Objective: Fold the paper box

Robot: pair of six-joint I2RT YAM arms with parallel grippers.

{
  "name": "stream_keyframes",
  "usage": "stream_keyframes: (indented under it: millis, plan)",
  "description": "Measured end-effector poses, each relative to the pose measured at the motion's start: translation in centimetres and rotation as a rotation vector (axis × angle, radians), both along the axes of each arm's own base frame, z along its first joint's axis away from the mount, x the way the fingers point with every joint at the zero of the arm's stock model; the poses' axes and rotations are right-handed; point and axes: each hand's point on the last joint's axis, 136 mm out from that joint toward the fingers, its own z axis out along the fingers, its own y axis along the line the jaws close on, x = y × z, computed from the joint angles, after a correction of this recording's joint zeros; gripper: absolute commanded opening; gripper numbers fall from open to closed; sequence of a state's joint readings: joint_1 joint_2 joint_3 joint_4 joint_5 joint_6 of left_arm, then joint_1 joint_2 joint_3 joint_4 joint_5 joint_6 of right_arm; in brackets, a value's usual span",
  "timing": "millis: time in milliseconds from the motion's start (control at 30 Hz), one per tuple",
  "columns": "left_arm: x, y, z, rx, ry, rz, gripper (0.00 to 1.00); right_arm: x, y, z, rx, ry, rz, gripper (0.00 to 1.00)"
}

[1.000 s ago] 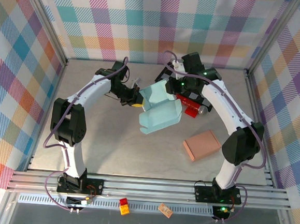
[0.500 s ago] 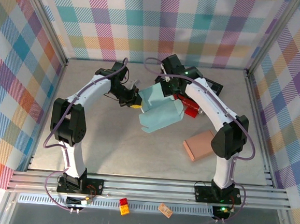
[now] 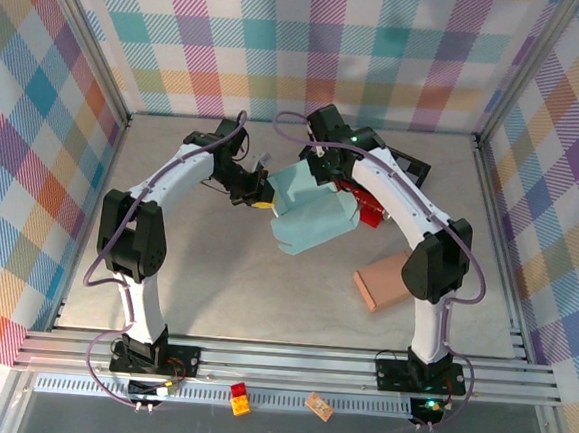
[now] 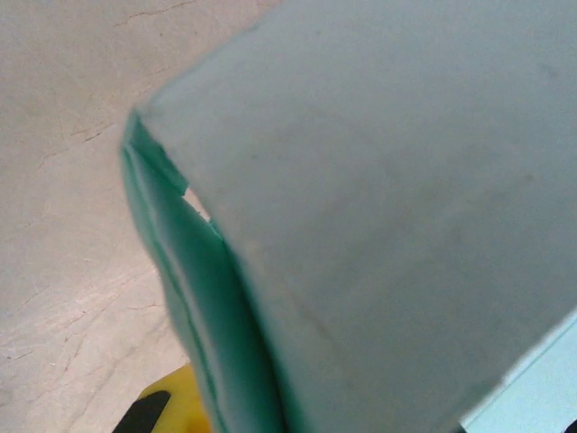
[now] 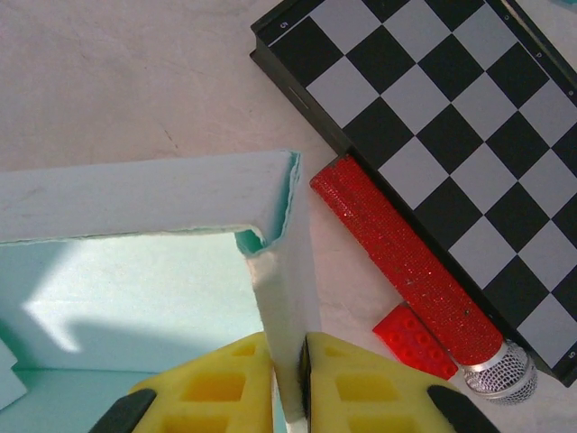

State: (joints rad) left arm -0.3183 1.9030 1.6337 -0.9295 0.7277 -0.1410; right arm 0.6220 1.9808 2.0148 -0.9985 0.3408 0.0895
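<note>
The pale teal paper box lies at the table's middle, its upper panel tilted over the body. My left gripper is shut on the box's left edge; in the left wrist view the box panel looms close, and one yellow fingertip shows beside its folded edge. My right gripper reaches over the box's far side. In the right wrist view the right gripper is part open around an upright wall of the box, yellow pads on either side.
A folded chessboard, a red glitter microphone and a red brick lie just right of the box. A tan block sits at the front right. Two small bricks rest on the front rail.
The right arm swung left across the back of the box and its jaws closed partway around a wall. The box's open side has kept nearly the same shape. The left arm held still.
</note>
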Motion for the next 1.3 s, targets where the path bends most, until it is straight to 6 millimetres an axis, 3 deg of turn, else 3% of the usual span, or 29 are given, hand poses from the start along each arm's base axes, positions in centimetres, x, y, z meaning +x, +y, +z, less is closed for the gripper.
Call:
stream_keyframes:
  millis: [167,333,700,833,1100,1300]
  plan:
    - [0.0,0.0,0.0,-0.002,0.000,-0.001,0.00,0.6,0.0,0.0,-0.018,-0.006,-0.010,0.17]
    - [0.0,0.0,0.0,-0.002,0.001,-0.001,0.00,0.8,-0.4,-0.6,-0.052,-0.002,-0.021,0.00]
    - [0.0,-0.1,0.0,-0.003,0.000,-0.002,0.00,0.8,-0.7,-0.3,-0.123,-0.050,-0.053,0.00]
    - [0.0,-0.1,0.1,-0.004,-0.001,-0.003,0.00,0.8,-0.7,-0.1,-0.123,-0.052,-0.057,0.16]
    - [0.4,-0.5,0.8,-0.031,-0.023,-0.009,0.00,1.4,-0.5,1.9,-0.092,-0.082,-0.063,0.20]
    - [0.4,-0.5,0.8,-0.031,-0.024,-0.009,0.00,1.8,-0.9,1.2,-0.113,-0.061,-0.063,0.01]
